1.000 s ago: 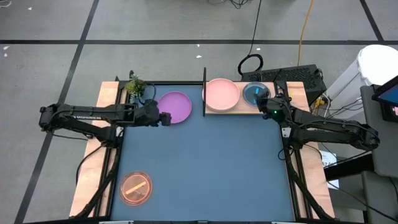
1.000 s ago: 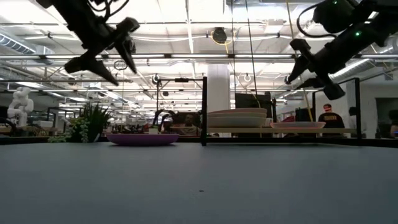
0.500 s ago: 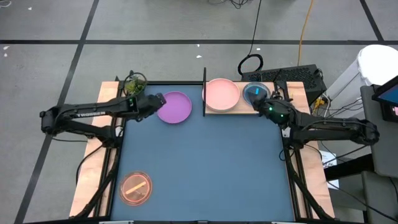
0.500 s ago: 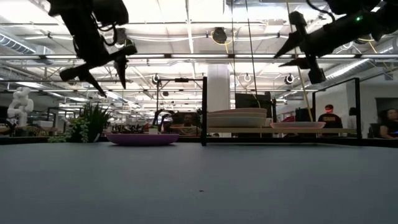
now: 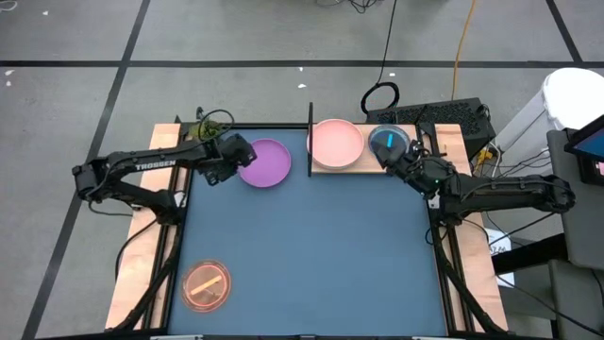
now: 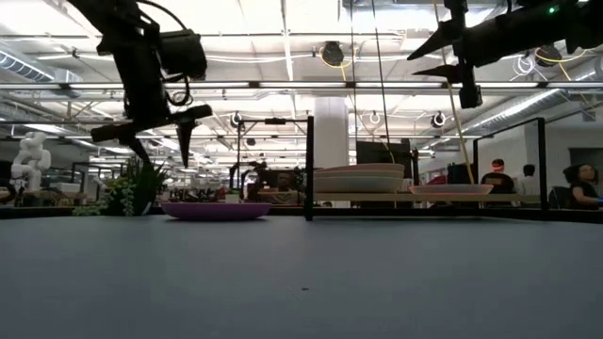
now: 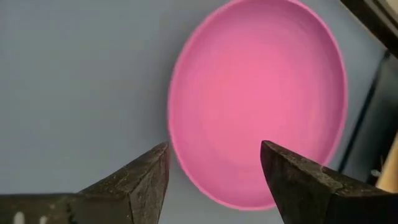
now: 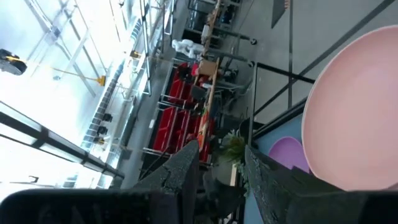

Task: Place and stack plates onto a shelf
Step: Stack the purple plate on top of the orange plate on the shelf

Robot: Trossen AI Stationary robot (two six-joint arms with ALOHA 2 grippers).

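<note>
While the purple plate (image 5: 265, 162) lies on the mat, left hand (image 5: 243, 151) released above its edge, right hand (image 5: 390, 159) released beside the shelf (image 5: 326, 167).

Beside the single shelf (image 5: 326, 167), a purple plate and a stack of plates with a pink one on top show, plus two dishes, one cyan (image 5: 385, 142), one orange (image 5: 207, 285).

The high view looks straight down on the whole dark blue mat (image 5: 311, 246); the low view looks level across it into the room. Both share the purple plate (image 5: 265, 162), which the left wrist camera sees close from above
</note>
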